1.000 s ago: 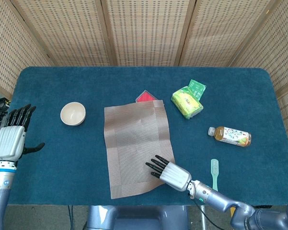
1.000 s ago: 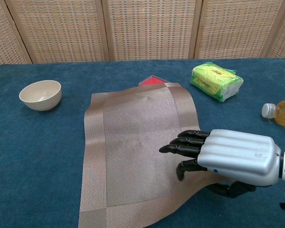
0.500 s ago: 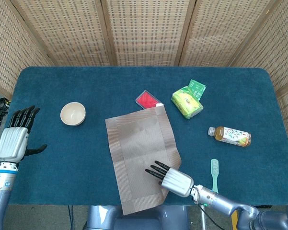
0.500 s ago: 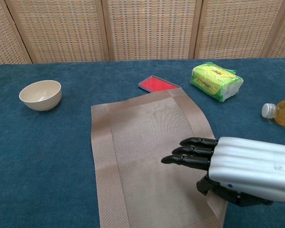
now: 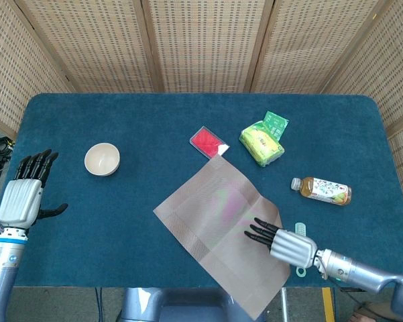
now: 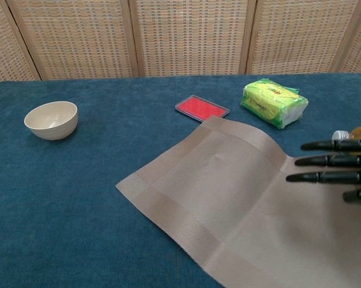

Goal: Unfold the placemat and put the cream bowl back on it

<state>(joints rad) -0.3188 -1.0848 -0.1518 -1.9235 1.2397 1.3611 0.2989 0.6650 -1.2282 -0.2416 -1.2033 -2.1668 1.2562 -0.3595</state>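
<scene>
the brown woven placemat (image 5: 222,231) lies open but skewed under the flat, spread right hand (image 5: 281,243), so square it before the empty, open left hand (image 5: 21,196) fetches the cream bowl (image 5: 102,159), well apart on the blue desk (image 5: 121,121).

A dark blue cloth-covered surface (image 5: 121,121) is carrying everything. The brown placemat (image 5: 221,221) is lying unfolded and skewed near the front edge, one corner hanging over it. The cream bowl (image 5: 102,159) is sitting upright, well apart to the left. Behind the placemat a red flat case (image 5: 208,141) is lying just beside its far corner, with a yellow-green packet (image 5: 263,139), a bottle (image 5: 322,190) on its side, and a green hairbrush (image 5: 300,231) lying to the right.
</scene>
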